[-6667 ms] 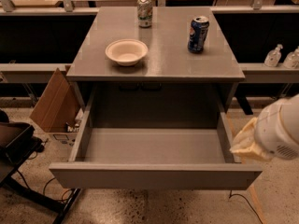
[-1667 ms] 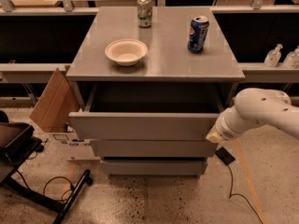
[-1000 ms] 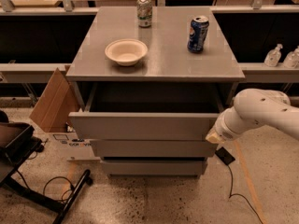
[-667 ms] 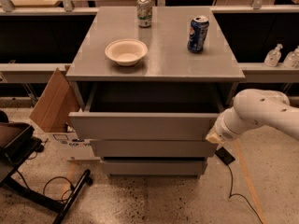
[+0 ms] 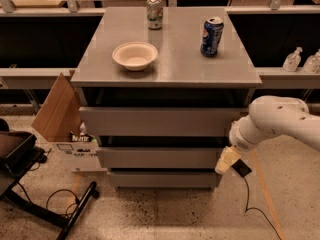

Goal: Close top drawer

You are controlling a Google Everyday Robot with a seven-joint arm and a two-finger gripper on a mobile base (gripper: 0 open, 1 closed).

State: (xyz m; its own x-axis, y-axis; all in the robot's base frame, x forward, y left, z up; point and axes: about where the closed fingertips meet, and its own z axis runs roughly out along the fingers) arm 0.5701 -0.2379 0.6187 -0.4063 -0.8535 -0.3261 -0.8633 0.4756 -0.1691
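The top drawer [image 5: 160, 121] is the uppermost grey flat front of the cabinet [image 5: 180, 64]. It stands out a little in front of the cabinet top, with a dark gap above it, and about in line with the two lower drawer fronts [image 5: 160, 157]. My white arm [image 5: 280, 121] reaches in from the right. My gripper [image 5: 226, 160] points downward just off the cabinet's right side, below the top drawer's right end and level with the middle drawer. It holds nothing that I can see.
On the cabinet top stand a cream bowl [image 5: 135, 55], a silver can [image 5: 155, 12] and a blue can [image 5: 212, 36]. A cardboard box [image 5: 57, 109] leans at the left. A black chair base [image 5: 55, 209] and cables [image 5: 250, 204] lie on the floor.
The top drawer was pulled far out 6.7 s ago and is now pushed nearly in. Over the last 1.7 s the drawer and my arm have moved.
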